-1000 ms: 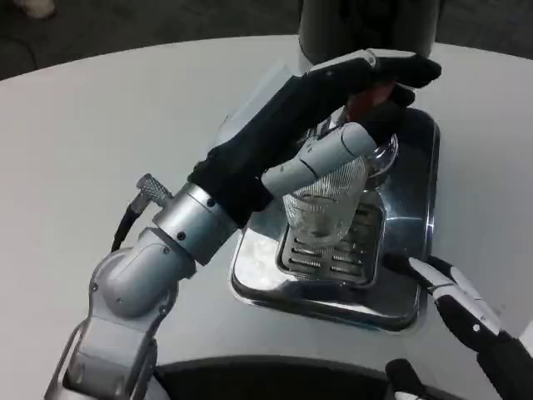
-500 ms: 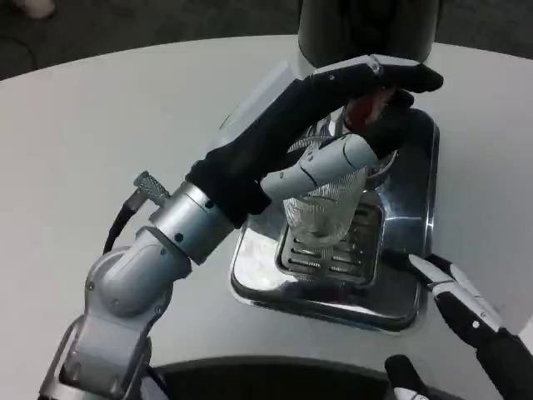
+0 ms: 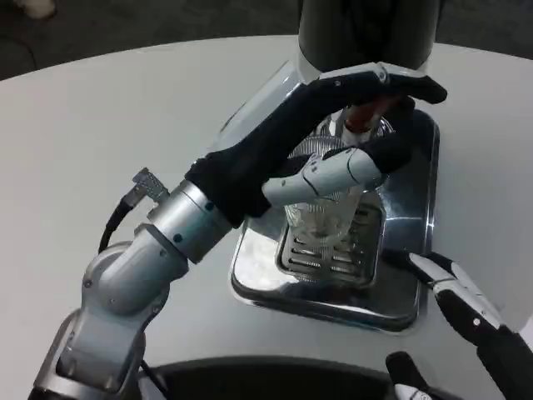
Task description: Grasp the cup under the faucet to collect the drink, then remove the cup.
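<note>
Centrally, a clear ribbed cup (image 3: 323, 218) stood upright on the slotted grate (image 3: 333, 254) of a shiny metal drip tray (image 3: 408, 283), which lay on the white table (image 3: 125, 117). At twelve o'clock from the cup rose the dark body of the dispenser (image 3: 366, 29), and a red faucet lever (image 3: 372, 112) showed just above the cup's rim. The left hand (image 3: 333, 133) reached in from eight o'clock, its silver forearm (image 3: 179, 225) running down toward the lower left corner. Its dark upper fingers (image 3: 391, 83) stretched over the lever at the cup's twelve o'clock, while a white finger (image 3: 333, 171) lay across the view of the cup; the hand appeared to be above the cup, not wrapped around it. Whether liquid was in the cup could not be told. At five o'clock from the tray, the right hand (image 3: 466, 312) hovered beside the tray's near right corner, fingers spread and holding nothing, one white fingertip (image 3: 425, 267) pointing toward the tray's edge.
</note>
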Robot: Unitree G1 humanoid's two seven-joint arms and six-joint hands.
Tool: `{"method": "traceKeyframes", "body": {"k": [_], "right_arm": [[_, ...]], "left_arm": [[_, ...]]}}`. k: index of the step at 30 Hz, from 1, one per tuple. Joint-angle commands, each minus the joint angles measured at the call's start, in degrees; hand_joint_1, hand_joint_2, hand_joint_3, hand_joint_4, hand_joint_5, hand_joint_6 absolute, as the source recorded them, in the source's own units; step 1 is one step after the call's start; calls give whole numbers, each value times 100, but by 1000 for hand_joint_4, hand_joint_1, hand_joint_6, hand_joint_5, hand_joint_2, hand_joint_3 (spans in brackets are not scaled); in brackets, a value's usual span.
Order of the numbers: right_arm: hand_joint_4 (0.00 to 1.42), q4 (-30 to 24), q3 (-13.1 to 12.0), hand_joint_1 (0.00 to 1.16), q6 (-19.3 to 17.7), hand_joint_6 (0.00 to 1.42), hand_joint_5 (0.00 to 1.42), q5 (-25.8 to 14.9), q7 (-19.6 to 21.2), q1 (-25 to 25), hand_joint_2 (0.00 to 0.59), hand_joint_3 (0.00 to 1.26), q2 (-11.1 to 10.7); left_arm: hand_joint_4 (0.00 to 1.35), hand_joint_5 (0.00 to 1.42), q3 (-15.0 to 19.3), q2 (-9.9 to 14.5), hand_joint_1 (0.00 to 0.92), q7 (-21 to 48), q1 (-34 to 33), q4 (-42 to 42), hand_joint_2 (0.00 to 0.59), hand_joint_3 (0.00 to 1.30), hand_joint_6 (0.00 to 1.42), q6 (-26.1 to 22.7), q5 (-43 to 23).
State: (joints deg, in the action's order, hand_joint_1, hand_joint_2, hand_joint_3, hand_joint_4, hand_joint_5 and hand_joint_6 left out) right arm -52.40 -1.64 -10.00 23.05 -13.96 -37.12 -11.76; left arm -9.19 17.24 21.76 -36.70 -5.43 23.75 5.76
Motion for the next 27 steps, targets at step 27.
{"method": "traceKeyframes", "body": {"k": [27], "right_arm": [[86,303,403,937,799,39,50,76,386,786,328,120,499]], "left_arm": [[304,338,-206,309,7,-16,54,-374,86,439,171,415,488]]}}
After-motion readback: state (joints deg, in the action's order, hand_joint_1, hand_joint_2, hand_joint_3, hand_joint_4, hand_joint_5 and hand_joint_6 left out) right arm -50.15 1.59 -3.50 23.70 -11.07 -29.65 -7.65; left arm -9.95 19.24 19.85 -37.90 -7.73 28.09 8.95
